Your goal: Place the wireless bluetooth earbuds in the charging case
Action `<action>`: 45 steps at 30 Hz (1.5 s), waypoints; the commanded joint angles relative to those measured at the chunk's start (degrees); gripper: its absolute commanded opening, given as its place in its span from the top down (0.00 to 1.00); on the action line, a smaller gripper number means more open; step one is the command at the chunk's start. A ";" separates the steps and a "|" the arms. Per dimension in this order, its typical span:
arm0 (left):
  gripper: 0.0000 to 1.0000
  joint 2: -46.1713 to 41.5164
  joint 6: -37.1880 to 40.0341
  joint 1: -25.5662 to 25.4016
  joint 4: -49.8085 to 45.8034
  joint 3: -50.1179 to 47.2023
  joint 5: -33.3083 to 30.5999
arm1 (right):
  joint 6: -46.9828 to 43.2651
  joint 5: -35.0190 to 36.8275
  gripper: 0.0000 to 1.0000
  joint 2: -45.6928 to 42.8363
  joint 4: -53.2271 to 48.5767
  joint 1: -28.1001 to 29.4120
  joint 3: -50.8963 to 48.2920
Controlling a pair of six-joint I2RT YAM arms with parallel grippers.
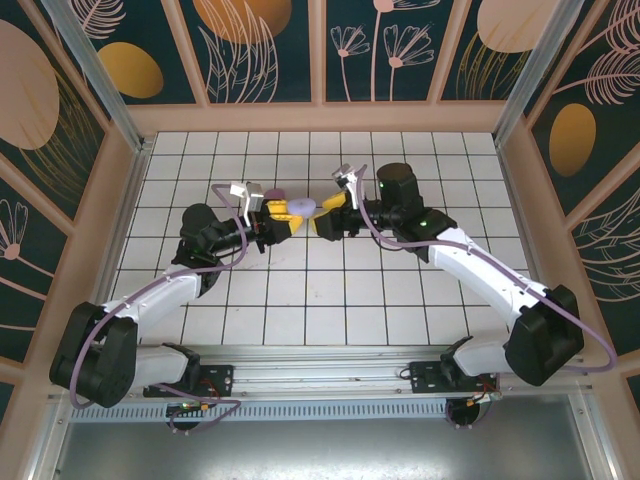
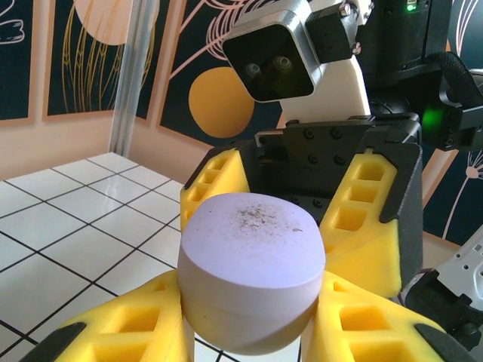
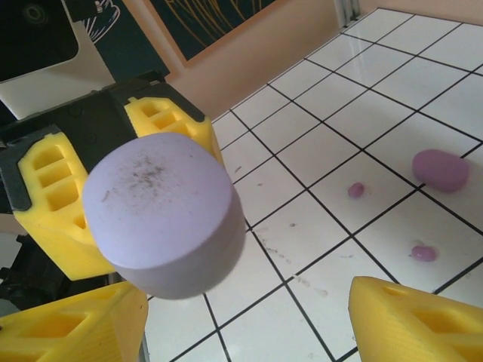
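A lavender charging case (image 2: 253, 264), lid closed and flat top dusty, hangs above the tiles with my left gripper (image 2: 253, 320) shut on it, yellow fingers (image 2: 113, 324) pressing both sides. From above, the case (image 1: 302, 207) sits mid-table between my left gripper (image 1: 293, 211) and my right gripper (image 1: 326, 222). My right gripper (image 3: 241, 324) is open, facing the case (image 3: 162, 215) from the opposite side without touching it, one fingertip (image 3: 415, 320) well apart. Two tiny pink earbuds (image 3: 355, 190) (image 3: 421, 253) lie on the tiles beyond.
A pink case (image 3: 440, 169) lies closed on the white tiles just past the two buds, seen from above (image 1: 275, 192) behind the left gripper. Wooden walls (image 1: 130, 190) fence the tiled table on three sides.
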 commanded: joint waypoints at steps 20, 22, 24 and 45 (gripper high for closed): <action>1.00 -0.57 3.86 -0.66 -4.68 0.43 3.99 | 0.14 1.52 0.29 1.43 0.24 1.01 5.97; 1.00 -0.65 4.16 -0.65 -5.09 0.43 4.12 | 0.16 1.79 0.29 1.39 0.26 0.87 6.07; 1.00 -0.75 4.59 -0.64 -5.74 0.59 4.21 | 0.23 1.80 0.29 1.39 0.09 0.74 6.31; 1.00 -1.67 4.69 -0.64 -7.42 1.73 7.14 | -12.30 -10.42 0.24 -2.53 -2.89 0.00 2.54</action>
